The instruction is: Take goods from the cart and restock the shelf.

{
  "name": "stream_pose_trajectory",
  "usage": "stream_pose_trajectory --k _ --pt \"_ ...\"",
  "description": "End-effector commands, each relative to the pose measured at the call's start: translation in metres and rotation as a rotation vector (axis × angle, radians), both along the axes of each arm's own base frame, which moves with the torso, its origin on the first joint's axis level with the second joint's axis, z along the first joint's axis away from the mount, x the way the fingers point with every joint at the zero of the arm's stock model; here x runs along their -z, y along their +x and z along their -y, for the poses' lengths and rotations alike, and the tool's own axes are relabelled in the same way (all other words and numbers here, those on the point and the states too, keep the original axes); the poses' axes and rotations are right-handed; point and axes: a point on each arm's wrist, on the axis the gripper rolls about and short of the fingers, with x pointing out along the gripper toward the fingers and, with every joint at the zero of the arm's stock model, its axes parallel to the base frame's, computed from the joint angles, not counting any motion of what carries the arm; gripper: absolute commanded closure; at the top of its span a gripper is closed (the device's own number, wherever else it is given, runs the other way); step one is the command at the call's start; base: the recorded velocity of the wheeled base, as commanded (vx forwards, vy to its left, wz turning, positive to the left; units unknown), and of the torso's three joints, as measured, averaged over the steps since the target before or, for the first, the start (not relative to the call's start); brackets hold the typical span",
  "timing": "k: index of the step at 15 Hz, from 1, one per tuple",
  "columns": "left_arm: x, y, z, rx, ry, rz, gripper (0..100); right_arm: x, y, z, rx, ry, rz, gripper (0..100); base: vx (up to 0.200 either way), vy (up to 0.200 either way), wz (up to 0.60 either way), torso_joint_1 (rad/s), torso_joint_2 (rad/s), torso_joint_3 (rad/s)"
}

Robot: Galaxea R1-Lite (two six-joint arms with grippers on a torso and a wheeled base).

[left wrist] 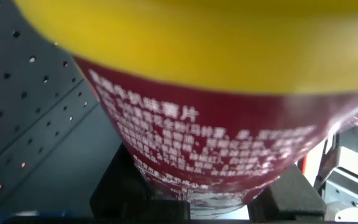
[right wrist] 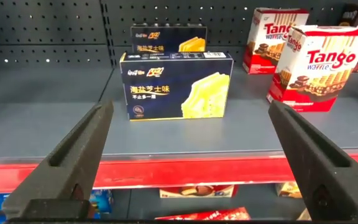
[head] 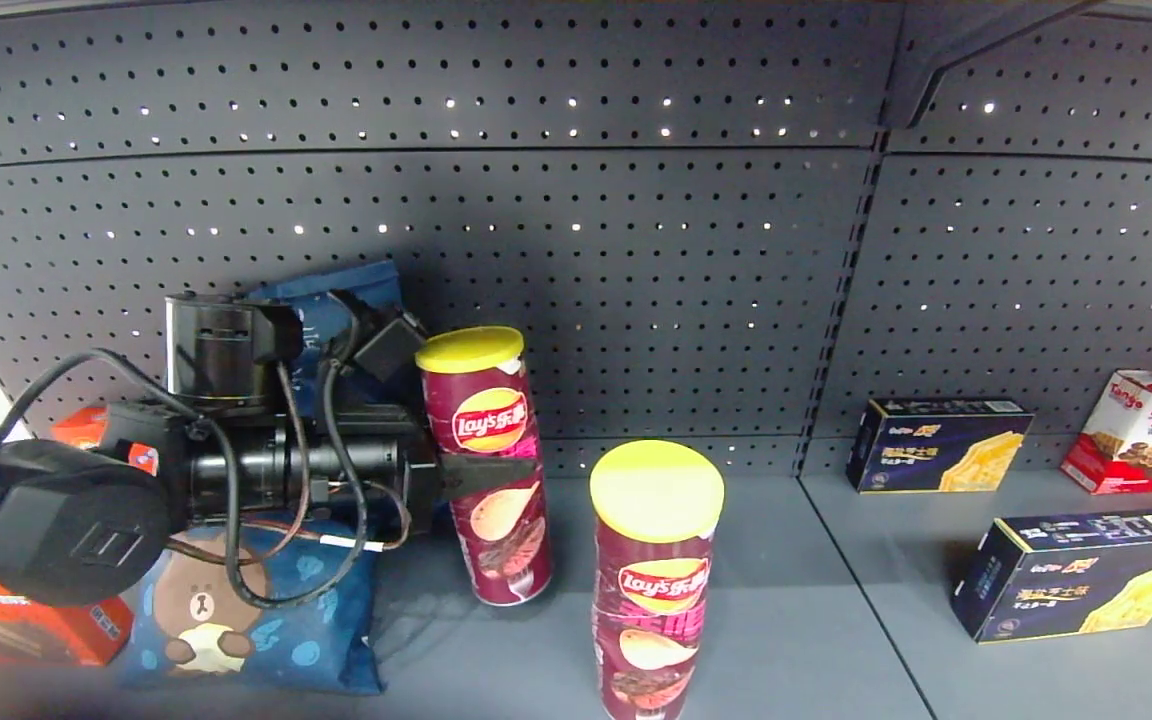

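A maroon chips can with a yellow lid [head: 484, 420] is held slightly tilted over the grey shelf [head: 796, 610], left of centre. My left gripper [head: 491, 478] is shut on its middle, coming in from the left. Seen close in the left wrist view, the can [left wrist: 216, 143] sits between the dark fingers [left wrist: 120, 186]. A second identical can [head: 654, 580] stands upright nearer the front, to the right of the held one. In front of the shelf's right section, my right gripper [right wrist: 190, 109] is open with nothing between its fingers.
Blue snack bags [head: 266, 620] and an orange box [head: 16, 625] lie under and behind my left arm. Dark blue cracker boxes [head: 936, 445] [head: 1076, 575] and a red-and-white wafer box [head: 1146, 430] fill the right section. A perforated back wall [head: 636, 250] closes the shelf.
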Motion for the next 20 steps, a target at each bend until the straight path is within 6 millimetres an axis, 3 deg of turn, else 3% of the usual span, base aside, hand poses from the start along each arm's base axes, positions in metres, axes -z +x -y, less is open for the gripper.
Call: stream_pose_trajectory --k 1,5,9,11,20 --pt "0.010 0.015 0.010 0.018 0.006 -0.023 100 -0.001 0.000 0.000 -0.001 -0.001 -0.002 0 0.000 0.000 0.00 0.000 0.00 0.000" --pt "0.008 0.036 0.031 0.056 -0.004 0.011 100 0.000 0.001 0.000 -0.002 -0.002 -0.004 0 0.000 0.000 0.00 0.000 0.00 0.000" --pt "0.021 0.050 0.049 0.095 0.013 0.025 100 -0.001 0.001 0.000 -0.002 -0.004 0.001 0 0.000 0.000 0.00 0.000 0.00 0.000" --pt "0.027 0.064 0.051 0.110 0.047 0.101 100 -0.003 0.000 0.000 -0.003 -0.006 0.008 0 0.000 0.000 0.00 0.000 0.00 0.000" --pt "0.023 0.091 0.062 0.111 0.030 0.150 100 0.000 0.001 0.000 -0.003 -0.009 -0.004 0 0.000 0.000 0.00 0.000 0.00 0.000"
